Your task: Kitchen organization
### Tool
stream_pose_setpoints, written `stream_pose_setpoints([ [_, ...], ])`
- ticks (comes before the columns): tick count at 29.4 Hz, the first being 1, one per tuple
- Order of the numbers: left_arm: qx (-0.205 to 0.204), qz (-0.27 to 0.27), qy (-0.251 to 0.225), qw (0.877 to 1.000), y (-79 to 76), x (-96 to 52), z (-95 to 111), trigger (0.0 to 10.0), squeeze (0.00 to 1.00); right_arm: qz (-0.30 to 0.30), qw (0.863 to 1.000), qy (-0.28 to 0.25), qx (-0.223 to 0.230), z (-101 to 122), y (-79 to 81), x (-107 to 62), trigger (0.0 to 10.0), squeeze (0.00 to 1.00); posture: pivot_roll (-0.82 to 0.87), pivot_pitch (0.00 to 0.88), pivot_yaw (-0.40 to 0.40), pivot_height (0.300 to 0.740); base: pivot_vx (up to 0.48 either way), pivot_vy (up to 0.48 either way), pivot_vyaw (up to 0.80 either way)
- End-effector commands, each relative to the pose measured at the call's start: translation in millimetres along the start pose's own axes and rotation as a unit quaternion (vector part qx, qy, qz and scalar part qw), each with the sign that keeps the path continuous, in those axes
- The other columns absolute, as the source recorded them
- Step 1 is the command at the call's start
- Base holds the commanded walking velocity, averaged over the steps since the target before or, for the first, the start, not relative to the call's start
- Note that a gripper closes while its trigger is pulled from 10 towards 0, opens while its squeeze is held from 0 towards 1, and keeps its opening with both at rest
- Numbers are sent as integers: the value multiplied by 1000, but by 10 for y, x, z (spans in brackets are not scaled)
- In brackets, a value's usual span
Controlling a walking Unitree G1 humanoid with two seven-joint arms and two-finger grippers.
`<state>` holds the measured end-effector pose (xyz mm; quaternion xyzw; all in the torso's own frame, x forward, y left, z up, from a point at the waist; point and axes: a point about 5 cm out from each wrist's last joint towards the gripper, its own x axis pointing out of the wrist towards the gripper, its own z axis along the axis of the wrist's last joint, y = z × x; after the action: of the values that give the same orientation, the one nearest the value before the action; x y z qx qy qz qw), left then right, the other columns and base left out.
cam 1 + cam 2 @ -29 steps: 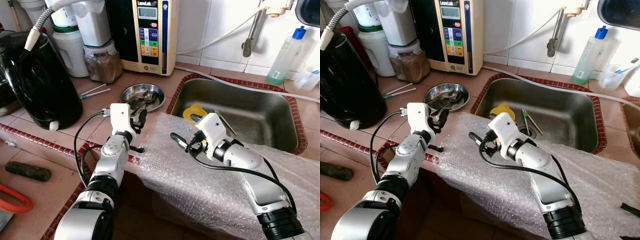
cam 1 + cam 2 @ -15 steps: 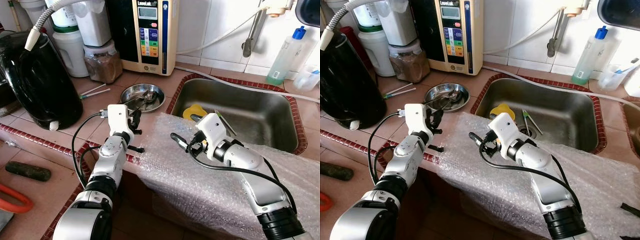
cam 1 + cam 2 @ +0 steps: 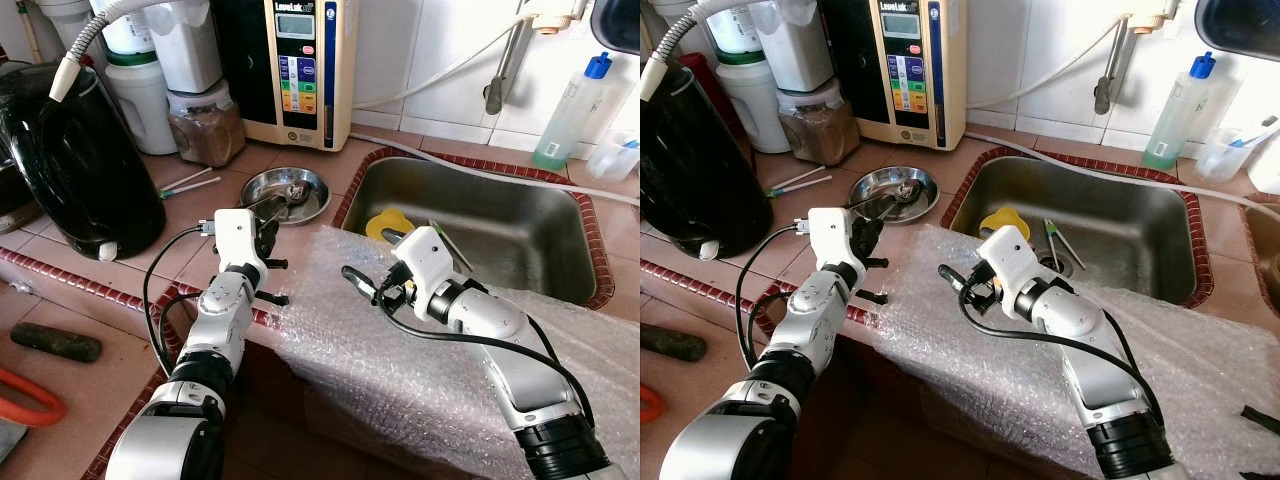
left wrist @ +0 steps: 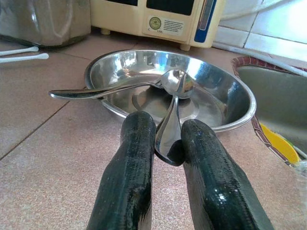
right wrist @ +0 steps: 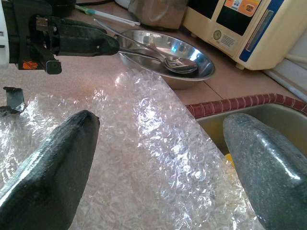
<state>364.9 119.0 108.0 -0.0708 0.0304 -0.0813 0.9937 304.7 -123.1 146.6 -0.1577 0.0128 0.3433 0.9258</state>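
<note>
Steel spoon (image 4: 169, 129) handle sits pinched between the left gripper's (image 4: 165, 143) fingers, its bowl ahead in the steel dish (image 4: 230, 103) beside a second spoon (image 4: 100, 90). Right gripper (image 5: 158, 158) hovers spread over bubble wrap (image 5: 144, 158).

- The counter (image 3: 225, 165) is pinkish tile with a dark red tiled edge.
- A steel dish (image 3: 286, 193) sits near its middle, two spoons (image 4: 173, 86) resting in it.
- At ten o'clock from the dish lie two white sticks (image 3: 188, 183); a black kettle (image 3: 85, 165) stands at nine.
- At twelve stands a cream appliance (image 3: 296, 70), a brown-filled jar (image 3: 205, 125) beside it.
- Bubble wrap (image 3: 400, 350) drapes the front edge at five o'clock.
</note>
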Motion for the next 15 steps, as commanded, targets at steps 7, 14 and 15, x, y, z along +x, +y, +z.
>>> stream_pose_setpoints([
  [7, -2, 2, -35, 999, 13, -13, 101, 0, 0, -2, 1000, -9, -6, 58, -27, 2, 10000, 0, -85, 0, 48, 740, 0, 0, 0],
  [14, -1, -3, -74, 997, -18, -57, 173, 0, 0, -6, 1000, -10, -7, 59, -46, 4, 10000, 0, -81, 0, 45, 740, 0, 0, 0],
  [15, 2, -5, -81, 997, -28, -60, 194, 0, 0, -8, 1000, -11, -7, 64, -62, 7, 10000, 0, -80, 0, 45, 740, 0, 0, 0],
])
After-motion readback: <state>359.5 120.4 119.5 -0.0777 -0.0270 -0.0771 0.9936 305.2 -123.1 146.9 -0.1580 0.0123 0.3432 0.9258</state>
